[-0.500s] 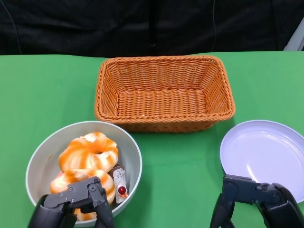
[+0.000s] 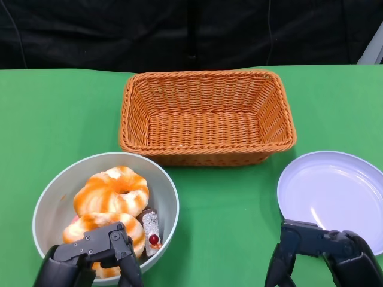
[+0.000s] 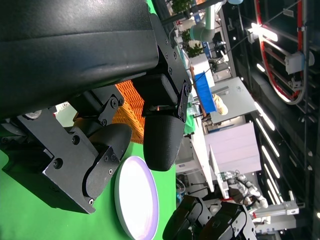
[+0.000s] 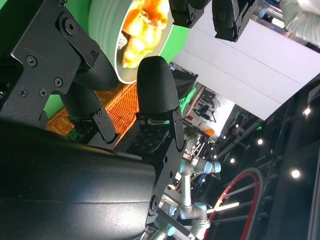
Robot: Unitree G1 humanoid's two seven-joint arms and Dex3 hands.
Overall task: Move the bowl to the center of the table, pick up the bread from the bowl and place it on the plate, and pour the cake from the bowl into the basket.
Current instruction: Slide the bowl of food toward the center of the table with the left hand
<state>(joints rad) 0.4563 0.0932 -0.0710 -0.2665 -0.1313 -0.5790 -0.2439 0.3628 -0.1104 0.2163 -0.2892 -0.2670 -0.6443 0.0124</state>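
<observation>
A pale grey bowl [image 2: 55, 182] sits at the front left of the green table. It holds two orange-and-white bread rings [image 2: 111, 191] and a small cake [image 2: 151, 226] with a red cherry. My left hand [image 2: 90, 257] hovers at the bowl's near rim, fingers apart, holding nothing. My right hand [image 2: 326, 254] is at the front right, just before the empty white plate [image 2: 335, 197], also holding nothing. The woven orange basket [image 2: 206, 116] stands empty behind them. The right wrist view shows the bowl [image 4: 107, 20] and bread [image 4: 142, 22]; the left wrist view shows the plate [image 3: 137, 202].
The basket takes up the table's middle back. Green table surface [image 2: 227, 221] lies between bowl and plate. A black curtain closes off the far edge.
</observation>
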